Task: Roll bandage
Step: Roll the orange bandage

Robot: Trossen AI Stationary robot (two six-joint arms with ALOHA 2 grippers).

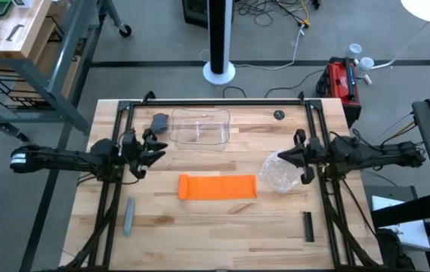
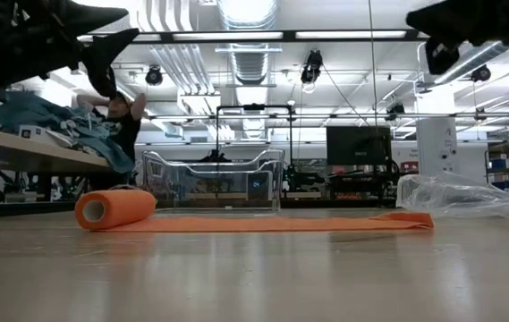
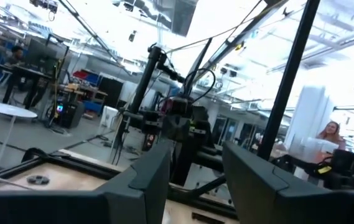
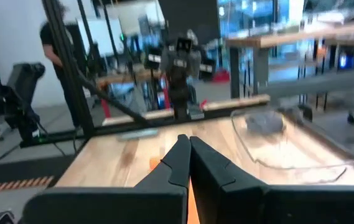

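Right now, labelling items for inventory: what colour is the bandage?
Bright orange, plain; the bandage shows best in the high view.

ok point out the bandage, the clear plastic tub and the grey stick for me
bandage point(image 1: 218, 187): high view, middle of the flat orange strip.
clear plastic tub point(image 1: 199, 127): high view, on its see-through floor, inside the rim.
grey stick point(image 1: 128, 217): high view, midway along its length.

1. My right claw point(image 4: 189, 163) hides most of the bright orange fabric bandage point(image 4: 154, 163) in its wrist view.
2. The low view's top edge cuts off both my claws.
3. The small dark round thing point(image 1: 278, 115) on the tabletop point(image 1: 199, 227) is too small to identify.
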